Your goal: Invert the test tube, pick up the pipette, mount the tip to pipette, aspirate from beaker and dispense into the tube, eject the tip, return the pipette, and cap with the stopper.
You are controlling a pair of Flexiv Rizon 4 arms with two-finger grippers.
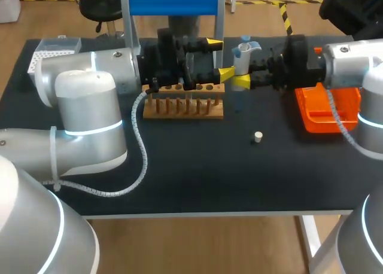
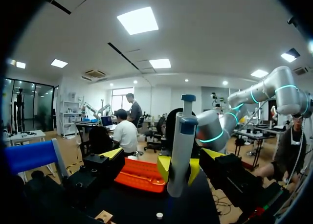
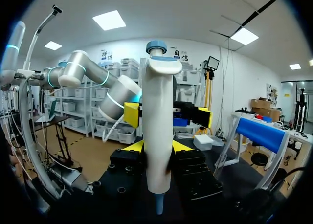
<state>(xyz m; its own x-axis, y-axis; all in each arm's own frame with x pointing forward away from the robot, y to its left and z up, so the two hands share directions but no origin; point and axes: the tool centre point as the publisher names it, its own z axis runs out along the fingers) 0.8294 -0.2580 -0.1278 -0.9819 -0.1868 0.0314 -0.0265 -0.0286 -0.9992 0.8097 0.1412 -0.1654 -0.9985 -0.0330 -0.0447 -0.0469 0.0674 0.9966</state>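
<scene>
White pipette, blue-capped, stands upright clamped in the right tool; left tool gapes empty.

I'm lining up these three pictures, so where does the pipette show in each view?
Head view: pipette upright in the right gripper, right of the wooden rack.
Left wrist view: pipette upright in front of the orange tray.
Right wrist view: pipette upright in that gripper, close up.
Shared landmark: the blue bar, in all three views.
</scene>
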